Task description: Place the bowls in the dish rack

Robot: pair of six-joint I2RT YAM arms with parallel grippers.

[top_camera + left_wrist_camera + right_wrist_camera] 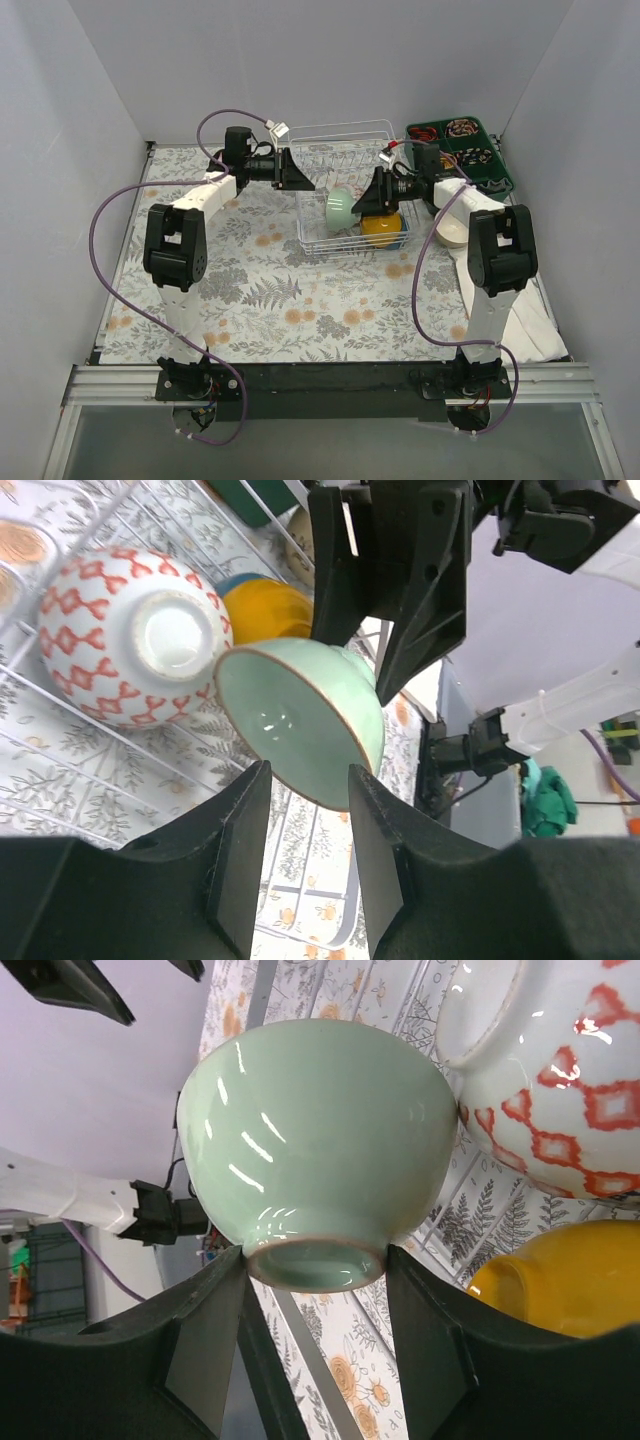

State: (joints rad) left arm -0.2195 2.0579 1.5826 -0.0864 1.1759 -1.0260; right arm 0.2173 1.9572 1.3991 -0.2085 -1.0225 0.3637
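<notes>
Right hand [315, 1260]: clenched on the foot of the pale mint bowl [310, 1130], held tipped on its side over the dish rack [345, 150].
Left hand [308, 780]: released, fingers spread; rim of the pale mint bowl just ahead of the fingertips, contact impossible to tell.
Red-and-white bowl [120, 630]: in the rack, just beside the held one.
Orange-yellow bowl [570, 1280]: in the rack, just beside the clenched fingers.
</notes>
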